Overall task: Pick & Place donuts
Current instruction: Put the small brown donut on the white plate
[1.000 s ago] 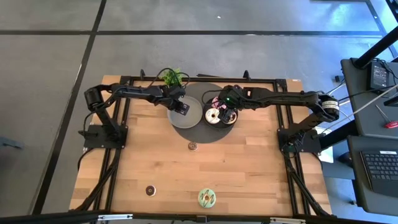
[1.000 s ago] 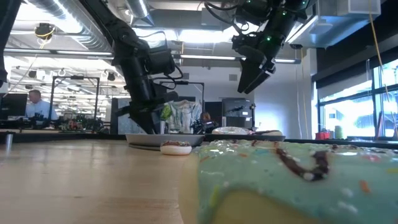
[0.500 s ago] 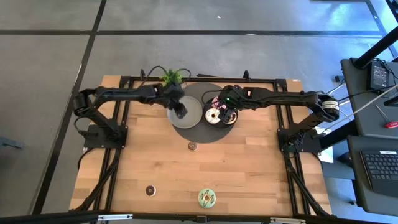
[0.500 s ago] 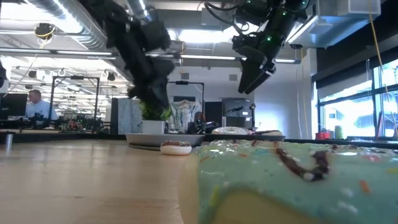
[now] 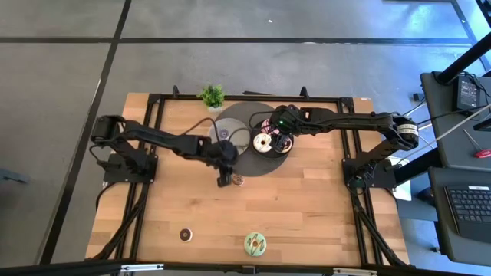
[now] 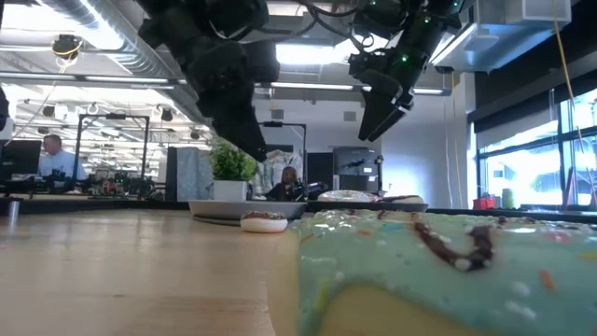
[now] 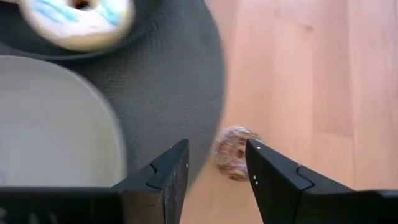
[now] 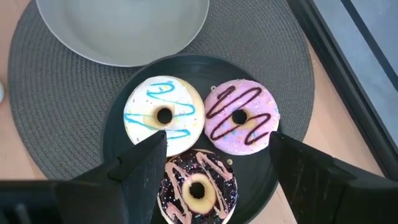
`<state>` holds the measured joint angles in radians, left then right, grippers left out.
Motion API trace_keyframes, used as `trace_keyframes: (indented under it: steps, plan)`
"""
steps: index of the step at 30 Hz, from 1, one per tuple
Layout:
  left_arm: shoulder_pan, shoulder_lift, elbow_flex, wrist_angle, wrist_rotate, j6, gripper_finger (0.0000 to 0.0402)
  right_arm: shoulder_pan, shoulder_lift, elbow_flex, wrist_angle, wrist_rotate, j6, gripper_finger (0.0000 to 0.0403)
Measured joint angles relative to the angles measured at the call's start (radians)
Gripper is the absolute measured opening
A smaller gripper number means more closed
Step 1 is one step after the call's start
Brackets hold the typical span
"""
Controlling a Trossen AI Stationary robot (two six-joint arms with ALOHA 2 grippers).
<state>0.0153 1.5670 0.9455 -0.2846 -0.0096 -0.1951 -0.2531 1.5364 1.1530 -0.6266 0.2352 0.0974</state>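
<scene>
My left gripper [image 5: 225, 179] [image 7: 215, 149] is open and hangs above the table beside a tiny brown donut [image 5: 238, 180] [image 7: 234, 153], which lies flat on the wood just off the round mat's near edge. In the low view the left gripper [image 6: 254, 145] is well above this donut [image 6: 264, 221]. My right gripper [image 5: 278, 136] [image 8: 217, 146] is open and hovers over a dark plate [image 8: 115, 134] holding the white [image 8: 163, 115], pink [image 8: 241, 117] and chocolate-sprinkled [image 8: 198, 186] donuts. The green donut [image 5: 255, 243] and a tiny dark donut [image 5: 185, 234] lie near the table's near edge.
A grey plate [image 5: 229, 136] sits on the round dark mat [image 5: 249, 162] next to the dark plate. A small potted plant [image 5: 212, 96] stands at the far edge. Black frame rails [image 5: 146, 199] run along both sides. Bare wood lies between the mat and the near edge.
My left arm has swung from over the grey plate toward the table's near edge and risen, so its gripper now hangs by the tiny brown donut off the mat. The right arm and all donuts have stayed where they were.
</scene>
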Motion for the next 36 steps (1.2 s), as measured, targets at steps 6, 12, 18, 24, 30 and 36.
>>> trace_keyframes:
  steps: [6,12,18,24,30,36]
  plan:
    - [-0.049,0.061,0.000,0.033,-0.036,-0.003,0.0150,0.000,0.000,0.000,-0.002,0.000,-0.001,0.0283]
    - [-0.059,0.126,0.000,0.051,-0.030,-0.029,0.0154,0.000,0.000,0.000,-0.005,-0.001,-0.001,0.0283]
    - [-0.062,0.189,0.000,0.101,-0.033,-0.029,0.0153,0.000,0.000,0.000,-0.012,-0.001,-0.001,0.0283]
    - [-0.061,0.219,0.000,0.103,-0.045,-0.030,0.0152,0.000,0.000,0.000,-0.016,-0.001,-0.001,0.0283]
    - [-0.061,0.220,0.000,0.104,-0.044,-0.030,0.0151,0.000,0.000,0.000,-0.016,-0.002,-0.001,0.0283]
    - [-0.061,0.220,0.000,0.104,-0.043,-0.029,0.0148,0.000,0.000,0.000,-0.016,-0.002,-0.001,0.0283]
